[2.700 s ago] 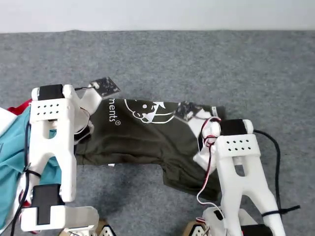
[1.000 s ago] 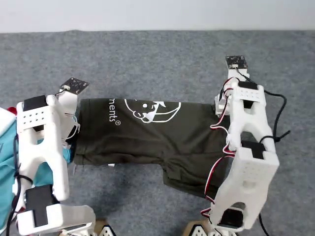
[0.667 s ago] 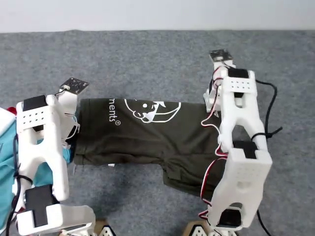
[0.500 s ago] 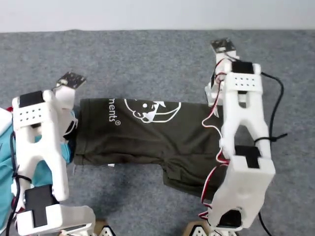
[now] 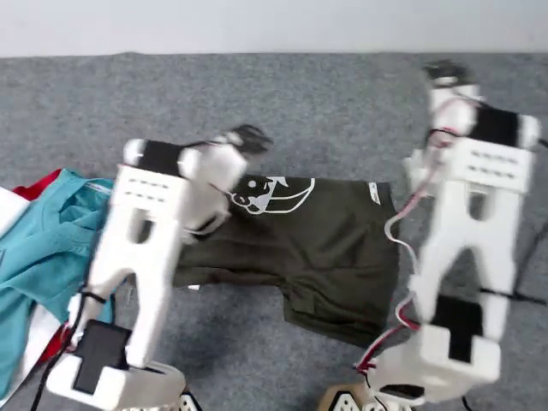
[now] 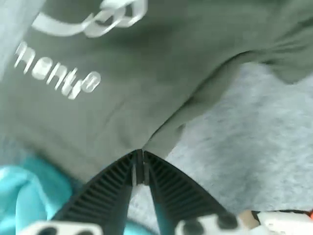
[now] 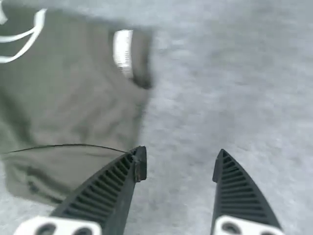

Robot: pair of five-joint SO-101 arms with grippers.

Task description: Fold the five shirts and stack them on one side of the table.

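- An olive shirt [image 5: 317, 240] with a white print [image 5: 270, 193] lies spread on the grey counter [image 5: 342, 103]; the hem nearest the arms' bases is bunched and uneven.
- The left arm [image 5: 150, 231] stands over the shirt's end nearest the teal shirt, covering that part in the high view.
- The left jaws are closed, their tips together in the air above the olive shirt's edge; a crease in the cloth runs up from below the tips.
- The right arm [image 5: 467, 214] stands just beside the olive shirt's opposite end, over bare counter.
- The right jaws are wide open and hold nothing; both tips are in the air over the counter beyond the shirt's edge.
- A small white label [image 7: 122, 56] shows on the olive shirt near that edge.
- A teal shirt [image 5: 51, 248] lies crumpled just beside the olive shirt, at the left arm's end, with red cloth [image 5: 38, 186] and white cloth [image 5: 10, 205] touching it on its far side from the olive shirt.
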